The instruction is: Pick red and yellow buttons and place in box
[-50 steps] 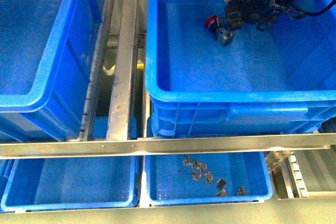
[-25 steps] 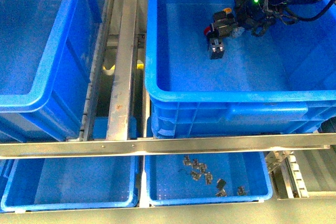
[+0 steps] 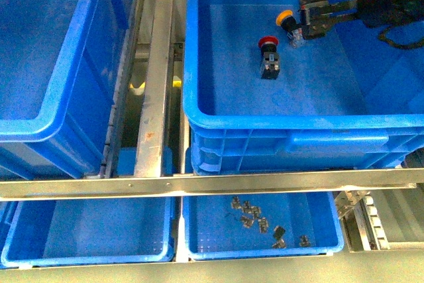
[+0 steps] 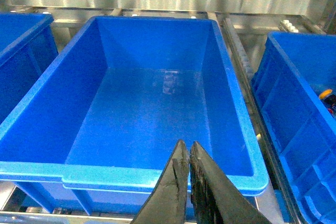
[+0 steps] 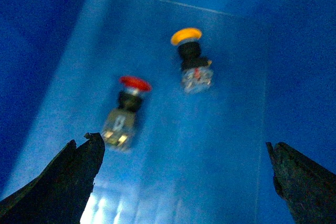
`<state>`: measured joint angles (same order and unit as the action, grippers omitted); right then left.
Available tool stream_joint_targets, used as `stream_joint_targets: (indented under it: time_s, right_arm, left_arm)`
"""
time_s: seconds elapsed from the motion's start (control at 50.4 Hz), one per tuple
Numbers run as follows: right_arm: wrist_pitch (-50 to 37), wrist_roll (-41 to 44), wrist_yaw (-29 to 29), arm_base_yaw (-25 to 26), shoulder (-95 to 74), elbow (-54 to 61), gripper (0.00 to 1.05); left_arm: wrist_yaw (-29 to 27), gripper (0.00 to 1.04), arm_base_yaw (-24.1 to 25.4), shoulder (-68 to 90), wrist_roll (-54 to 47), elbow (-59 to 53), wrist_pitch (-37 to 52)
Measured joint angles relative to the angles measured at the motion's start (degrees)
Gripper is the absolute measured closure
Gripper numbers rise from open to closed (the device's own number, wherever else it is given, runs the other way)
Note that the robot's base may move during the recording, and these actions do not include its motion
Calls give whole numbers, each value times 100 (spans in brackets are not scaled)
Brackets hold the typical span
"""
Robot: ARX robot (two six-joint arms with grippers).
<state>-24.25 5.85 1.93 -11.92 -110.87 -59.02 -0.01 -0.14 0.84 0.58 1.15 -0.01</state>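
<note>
Buttons lie on the floor of the big blue box (image 3: 199, 64) on the right: the red button (image 3: 269, 51) sits toward the middle with its cap pointing to the far side, and the yellow button (image 3: 287, 19) lies a little farther back and to the right, close to it but apart. The right gripper (image 3: 317, 12) hangs inside the box just right of the yellow button, its jaws spread wide and holding nothing; in its wrist view both buttons show between the two dark fingertips (image 5: 68, 174). The left gripper (image 4: 188, 163) hovers over the near rim of another blue crate (image 4: 47, 103) on the left, its jaws pressed together with nothing between them. Below, a shallow tray (image 3: 199, 243) holds small metal clips (image 3: 250, 214).
</note>
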Motion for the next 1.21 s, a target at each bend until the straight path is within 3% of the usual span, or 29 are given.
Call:
stream_joint_targets:
  time_s: [0.159,0.278,0.397,0.436,0.516,0.555,0.595,0.892,1.031,1.091,1.21]
  right_arm:
    - [-57,-706,-17,-151,1762,1917,6]
    - [409,-1681,660,-302,3265,3154,6]
    - [433,-2107,901,-352,3816,3499,6]
    - [-240,-1956,1123,-356,3683,3674,10]
    - [-2817,-1213,1180,-240,3329,4513,28]
    - [-3571,-979,1080,-140,3438,4850,37]
    - [-3773,-828,953,-26,3792,4975,48]
    - [-2999,-636,538,439,5171,5515,100]
    - [-2277,-614,302,656,6087,5705,101]
    - [-1947,-612,-140,1003,6492,5772,101]
    - [-1379,-612,-173,1172,7156,5775,101]
  left_arm:
    - [0,102,0,0,0,0,-2]
    - [0,102,0,0,0,0,0]
    - [2,102,0,0,0,0,0]
    - [7,102,0,0,0,0,0]
    - [4,102,0,0,-2,0,0]
    - [-4,102,0,0,-2,0,-2]
    - [-7,102,0,0,-2,0,0]
    - [-2,102,0,0,-2,0,0]
    - [-2,102,0,0,-2,0,0]
    - [0,102,0,0,-2,0,0]
    - [-2,102,0,0,-2,0,0]
